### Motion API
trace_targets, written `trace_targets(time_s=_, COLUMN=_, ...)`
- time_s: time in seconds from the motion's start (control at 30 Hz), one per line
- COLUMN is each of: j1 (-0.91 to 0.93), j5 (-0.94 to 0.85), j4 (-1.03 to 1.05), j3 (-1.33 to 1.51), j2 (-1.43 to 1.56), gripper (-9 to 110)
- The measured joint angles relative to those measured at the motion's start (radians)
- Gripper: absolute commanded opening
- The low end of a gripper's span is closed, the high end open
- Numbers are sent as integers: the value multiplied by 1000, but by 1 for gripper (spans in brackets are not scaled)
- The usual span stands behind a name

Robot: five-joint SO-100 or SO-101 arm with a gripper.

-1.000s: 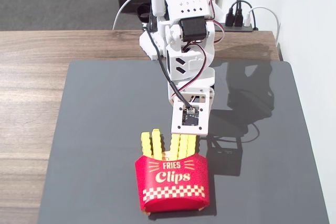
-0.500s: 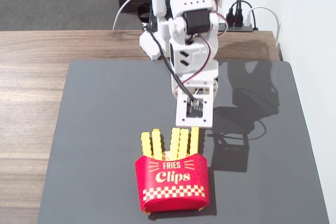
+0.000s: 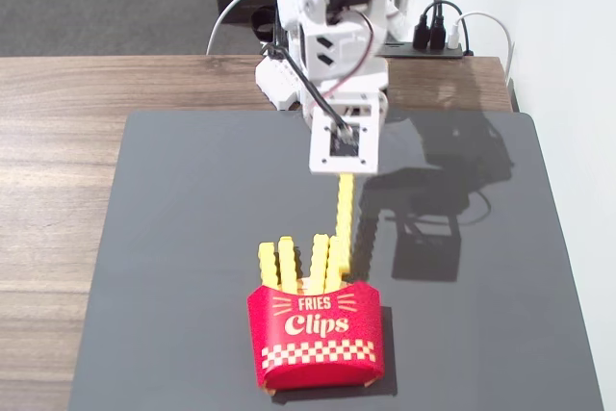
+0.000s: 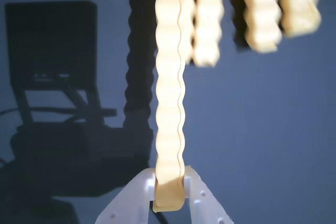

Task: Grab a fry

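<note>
My white gripper [image 3: 345, 168] hangs above the dark mat, shut on the end of one yellow crinkle-cut fry [image 3: 344, 207]. The fry sticks out roughly level, its far end beside the tips of the others. In the wrist view the held fry [image 4: 169, 93] runs up from between my two white fingertips [image 4: 169, 192], which pinch its end. Several other fries [image 3: 287, 265] lie flat in the red "Fries Clips" carton [image 3: 315, 336] at the mat's front centre; their tips show blurred at the top of the wrist view [image 4: 262, 14].
A dark grey mat [image 3: 173, 238] covers the wooden table [image 3: 58, 141]. The arm's white base [image 3: 281, 79] stands at the mat's far edge. A power strip with plugs [image 3: 433, 38] lies at the back right by the wall.
</note>
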Motion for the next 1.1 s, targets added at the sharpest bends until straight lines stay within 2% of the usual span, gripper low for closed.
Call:
trace_targets(time_s=0.33, j1=97, j5=-81, j4=288, j3=31, j2=356, gripper=1)
trace_targets(time_s=0.63, j1=173, j5=-186, j4=465, j3=6, j2=534, gripper=1)
trace_targets(time_s=1.1, j1=296, j5=-356, j4=497, j3=-253, j2=403, gripper=1)
